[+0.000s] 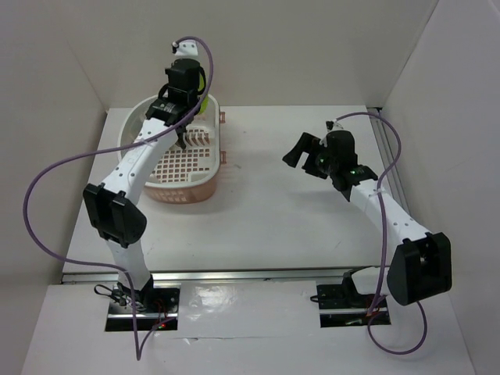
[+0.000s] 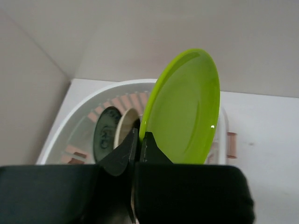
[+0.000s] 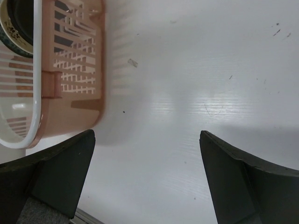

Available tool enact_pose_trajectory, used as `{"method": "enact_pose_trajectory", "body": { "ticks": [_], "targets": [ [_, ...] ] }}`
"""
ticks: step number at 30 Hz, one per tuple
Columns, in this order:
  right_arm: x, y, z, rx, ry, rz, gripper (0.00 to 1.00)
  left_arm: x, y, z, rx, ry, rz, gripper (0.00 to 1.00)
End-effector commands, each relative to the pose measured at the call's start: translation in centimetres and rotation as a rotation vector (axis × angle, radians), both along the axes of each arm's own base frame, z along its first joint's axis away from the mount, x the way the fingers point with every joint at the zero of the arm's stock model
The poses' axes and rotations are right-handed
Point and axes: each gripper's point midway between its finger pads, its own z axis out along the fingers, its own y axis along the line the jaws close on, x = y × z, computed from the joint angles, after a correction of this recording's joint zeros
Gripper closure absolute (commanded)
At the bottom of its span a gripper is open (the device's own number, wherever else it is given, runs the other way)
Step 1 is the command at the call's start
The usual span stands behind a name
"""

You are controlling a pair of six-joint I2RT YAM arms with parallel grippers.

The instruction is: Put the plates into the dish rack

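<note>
Left wrist view: my left pincer (image 2: 139, 142) was pressed together on the lower rim of the lime green plate (image 2: 187, 112), holding it on edge.
Lime plate position: upright over the far end of the dish rack (image 2: 117, 85); as far as I could tell, not yet down between the tines.
Already racked: the dark teal plate (image 2: 105, 133) and the cream plate (image 2: 125, 125) stood on edge inside, just past my fingertips.
Black plate: uncertain; the right wrist view showed a dark surface (image 3: 21, 11) inside the rack, but I could not tell whether that was it.
Right pincer (image 3: 145, 140): spread wide, holding nothing, over the table (image 3: 187, 70) beside the rack.
Top view: I saw no plate lying outside the rack.
Progress: I judged this the last plate; what remained was lowering it into a slot and letting go.
</note>
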Motion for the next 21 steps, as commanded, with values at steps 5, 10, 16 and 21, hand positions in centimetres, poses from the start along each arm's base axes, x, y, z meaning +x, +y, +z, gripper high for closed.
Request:
{"method": "enact_pose_trajectory", "body": {
  "ticks": [5,10,16,21],
  "targets": [
    [-0.3,0.4,-0.4,-0.004,0.004,0.047,0.0,1.7,2.7,-1.8,0.195,-0.009,0.193,1.0],
    [-0.3,0.4,-0.4,-0.004,0.004,0.047,0.0,3.0,3.1,-4.3,0.219,0.026,0.227,1.0],
    [-0.2,0.4,-0.8,-0.013,0.009,0.052,0.0,3.6,2.6,-7.9,0.227,0.086,0.217,1.0],
    [-0.2,0.4,-0.8,-0.013,0.009,0.052,0.0,3.8,2.3,-10.9,0.21,0.139,0.216,1.0]
  ]
}}
